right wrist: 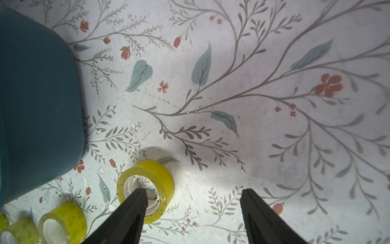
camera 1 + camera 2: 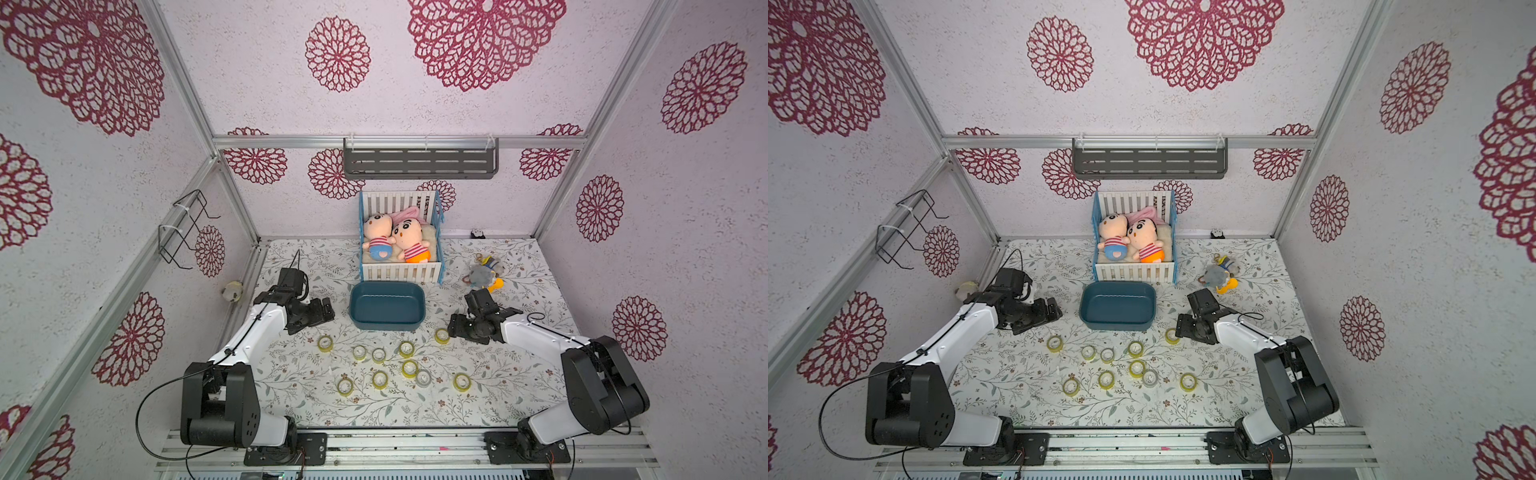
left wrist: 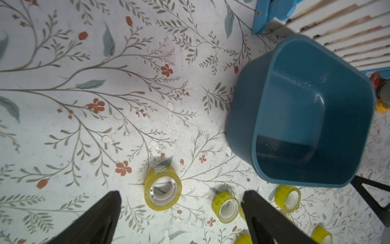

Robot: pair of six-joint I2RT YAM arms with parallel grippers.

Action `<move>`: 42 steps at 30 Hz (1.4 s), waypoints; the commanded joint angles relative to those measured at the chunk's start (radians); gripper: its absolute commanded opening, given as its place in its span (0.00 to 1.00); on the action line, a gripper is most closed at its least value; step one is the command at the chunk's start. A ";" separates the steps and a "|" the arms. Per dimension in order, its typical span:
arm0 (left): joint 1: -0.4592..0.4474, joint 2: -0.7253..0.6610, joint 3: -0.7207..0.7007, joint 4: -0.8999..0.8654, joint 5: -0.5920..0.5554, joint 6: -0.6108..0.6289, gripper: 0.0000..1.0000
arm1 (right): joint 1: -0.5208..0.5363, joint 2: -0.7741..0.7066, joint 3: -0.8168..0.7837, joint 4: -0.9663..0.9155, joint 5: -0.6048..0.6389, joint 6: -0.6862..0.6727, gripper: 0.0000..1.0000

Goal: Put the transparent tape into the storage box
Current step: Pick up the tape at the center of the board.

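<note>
I am seeing the right end effector (image 1: 193,191) apart, one tip hanging over a tape roll (image 1: 152,169) beside the storage box (image 1: 38,95); the left end effector (image 3: 182,192) is gaping too.

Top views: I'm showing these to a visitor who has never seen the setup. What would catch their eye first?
Probably the white-and-blue toy crib at the back of the table, with two plush dolls lying in it. Next, the empty teal storage box just in front of it, and the yellowish tape rolls scattered nearer the front edge.
</note>
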 commanded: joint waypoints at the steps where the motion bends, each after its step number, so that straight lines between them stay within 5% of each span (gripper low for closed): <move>1: -0.014 -0.001 0.027 -0.025 -0.070 0.021 0.97 | 0.014 0.020 0.023 -0.004 0.021 0.021 0.76; 34: -0.017 -0.061 0.055 -0.062 -0.154 0.004 0.97 | 0.092 0.152 0.090 -0.118 0.114 0.011 0.69; 42: -0.018 -0.050 0.062 -0.062 -0.197 0.006 0.97 | 0.096 0.181 0.055 -0.068 0.109 0.024 0.55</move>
